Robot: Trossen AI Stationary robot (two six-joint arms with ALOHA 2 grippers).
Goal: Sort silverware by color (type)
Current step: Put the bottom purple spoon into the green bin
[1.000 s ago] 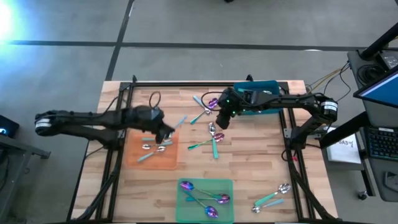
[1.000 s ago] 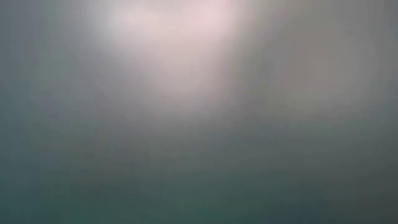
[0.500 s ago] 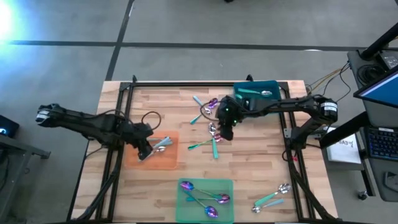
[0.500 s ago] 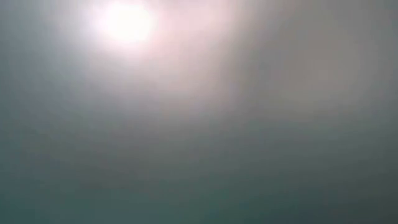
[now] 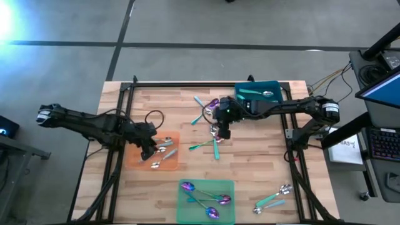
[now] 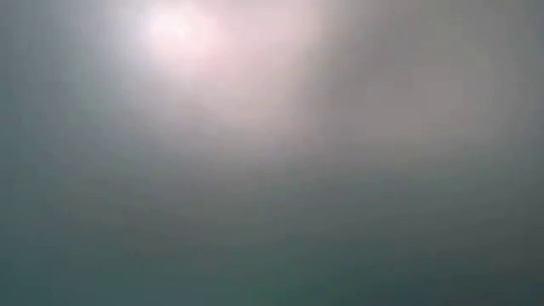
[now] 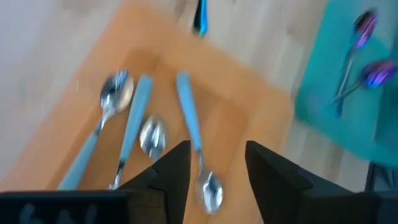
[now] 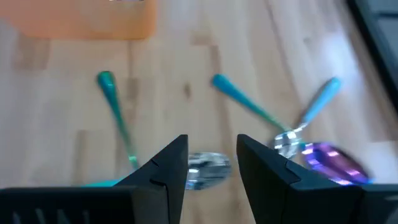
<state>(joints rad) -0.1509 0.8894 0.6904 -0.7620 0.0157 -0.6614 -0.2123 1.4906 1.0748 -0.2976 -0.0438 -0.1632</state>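
My left gripper (image 5: 150, 150) (image 7: 217, 152) hangs open over the orange mat (image 5: 134, 160). Four silver spoons with pale blue handles (image 7: 149, 134) lie flat on that mat; the head of one (image 7: 208, 188) lies just below the gap between the fingers. My right gripper (image 5: 222, 130) (image 8: 211, 146) stands open over loose silverware at the table's middle. A silver spoon head (image 8: 208, 167) lies on the wood beneath its gap, and a purple one (image 8: 333, 158) lies beside it. The low view shows only haze.
A green mat (image 5: 187, 209) at the near edge carries purple-headed spoons (image 5: 215, 201). A teal bin (image 5: 247, 105) at the far right holds a spoon. More spoons lie near the bin (image 5: 203, 106), right of the orange mat (image 5: 209, 145) and at the near right corner (image 5: 275, 197).
My left gripper has drawn back from the orange mat's far right part toward the table's left and near edges. One more silver spoon now lies on the mat's near part. My right gripper has moved a little toward the near edge, over the middle cluster.
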